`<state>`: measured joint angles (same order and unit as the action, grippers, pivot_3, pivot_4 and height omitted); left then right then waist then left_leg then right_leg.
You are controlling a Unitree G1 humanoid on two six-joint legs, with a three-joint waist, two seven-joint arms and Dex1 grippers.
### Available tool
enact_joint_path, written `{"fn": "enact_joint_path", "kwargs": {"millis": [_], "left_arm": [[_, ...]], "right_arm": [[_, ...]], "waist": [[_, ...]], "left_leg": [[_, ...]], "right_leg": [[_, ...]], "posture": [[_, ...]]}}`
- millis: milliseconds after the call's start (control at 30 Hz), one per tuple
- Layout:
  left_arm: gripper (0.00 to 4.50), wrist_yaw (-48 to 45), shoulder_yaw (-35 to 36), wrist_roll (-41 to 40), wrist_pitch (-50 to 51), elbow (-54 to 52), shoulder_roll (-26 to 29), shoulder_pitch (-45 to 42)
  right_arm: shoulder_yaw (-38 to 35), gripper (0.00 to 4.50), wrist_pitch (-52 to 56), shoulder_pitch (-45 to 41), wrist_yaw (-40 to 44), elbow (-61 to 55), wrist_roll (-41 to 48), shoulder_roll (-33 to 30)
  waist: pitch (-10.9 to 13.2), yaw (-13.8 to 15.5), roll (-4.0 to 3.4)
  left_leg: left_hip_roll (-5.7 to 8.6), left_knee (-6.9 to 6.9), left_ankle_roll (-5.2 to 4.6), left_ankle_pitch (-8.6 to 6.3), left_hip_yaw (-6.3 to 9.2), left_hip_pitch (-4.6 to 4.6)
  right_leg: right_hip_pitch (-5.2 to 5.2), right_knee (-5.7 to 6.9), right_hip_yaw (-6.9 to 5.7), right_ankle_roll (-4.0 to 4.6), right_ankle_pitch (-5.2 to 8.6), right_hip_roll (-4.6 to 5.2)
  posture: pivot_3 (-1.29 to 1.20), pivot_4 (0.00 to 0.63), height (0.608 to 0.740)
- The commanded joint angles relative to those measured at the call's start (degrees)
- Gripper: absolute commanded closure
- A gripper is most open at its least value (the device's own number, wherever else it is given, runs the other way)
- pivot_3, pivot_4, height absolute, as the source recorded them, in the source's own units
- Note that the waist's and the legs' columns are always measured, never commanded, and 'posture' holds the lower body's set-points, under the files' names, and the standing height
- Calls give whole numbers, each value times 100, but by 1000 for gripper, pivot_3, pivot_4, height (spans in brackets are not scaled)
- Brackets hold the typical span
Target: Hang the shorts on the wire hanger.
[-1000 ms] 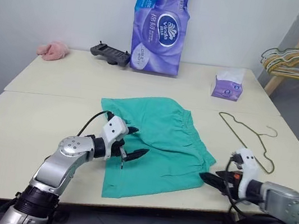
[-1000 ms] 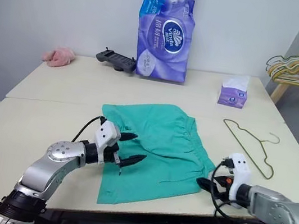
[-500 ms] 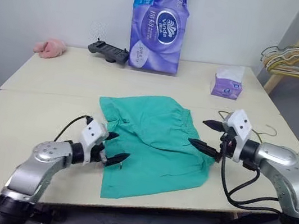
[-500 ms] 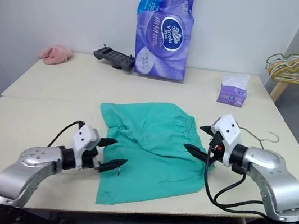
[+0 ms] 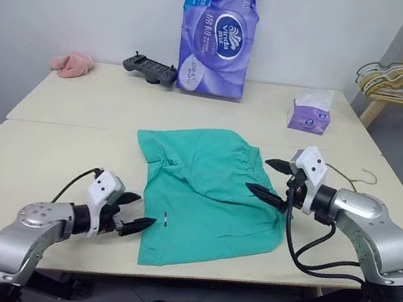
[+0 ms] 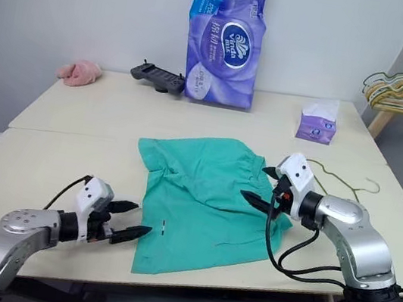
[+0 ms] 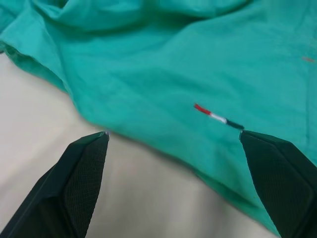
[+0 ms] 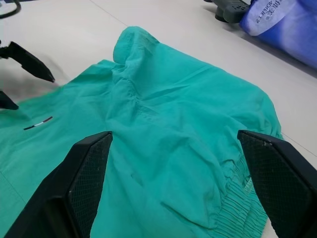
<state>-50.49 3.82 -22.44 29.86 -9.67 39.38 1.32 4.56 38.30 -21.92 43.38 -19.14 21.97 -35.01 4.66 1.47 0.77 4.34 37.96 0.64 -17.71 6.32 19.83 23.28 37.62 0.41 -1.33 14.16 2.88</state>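
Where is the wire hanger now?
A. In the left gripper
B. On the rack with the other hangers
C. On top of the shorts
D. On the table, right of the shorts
D. The wire hanger lies flat on the table, past the right edge of the shorts, partly behind the open right gripper.

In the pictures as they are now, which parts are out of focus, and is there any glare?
Left wrist view: the shorts look soft, their striped tag smeared. Right wrist view: the tissue pack behind is blurred; the fabric is sharper. Left eye view: light is even, shadows faint, and only the glossy pack shines slightly.
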Motion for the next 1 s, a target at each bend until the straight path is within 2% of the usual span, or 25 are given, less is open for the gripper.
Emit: {"fn": "enact_joint_path", "kwargs": {"millis": [33,300,433,767,1000], "left_arm": [[0,109,-209,188,-200,225,-172,-241],[0,217,-3,429,-847,937,-226,-674],[0,513,429,286,-1015,1727,-332,-1507],[0,1025,248,688,-1448,3815,-1220,-3131],[0,1272,374,940,-2007,4711,-1237,-3503]], "right_arm": [[-64,201,51,-140,-50,-279,49,-11],[-204,201,157,-144,-105,-398,88,-68],[-237,201,168,-121,-138,-420,94,-58],[-255,201,174,-248,-185,-330,64,0],[-375,201,306,-110,-285,-533,126,-77]], "waist": [[0,-1,0],[-1,-9,0],[-4,-4,6],[-19,-19,23],[-19,-83,23]], "left_leg": [[0,0,0,0,0,0],[-1,0,1,1,0,0],[0,3,2,1,2,2],[7,12,24,13,-8,4],[6,10,25,14,-11,4]], "right_leg": [[0,0,0,0,0,0],[2,0,-1,0,0,0],[2,0,-4,-1,-1,0],[4,-1,5,-18,-19,5],[9,2,8,-15,-21,5]], "posture": [[29,60,740],[11,50,740],[13,47,740],[-12,40,740],[-46,41,740]]}}
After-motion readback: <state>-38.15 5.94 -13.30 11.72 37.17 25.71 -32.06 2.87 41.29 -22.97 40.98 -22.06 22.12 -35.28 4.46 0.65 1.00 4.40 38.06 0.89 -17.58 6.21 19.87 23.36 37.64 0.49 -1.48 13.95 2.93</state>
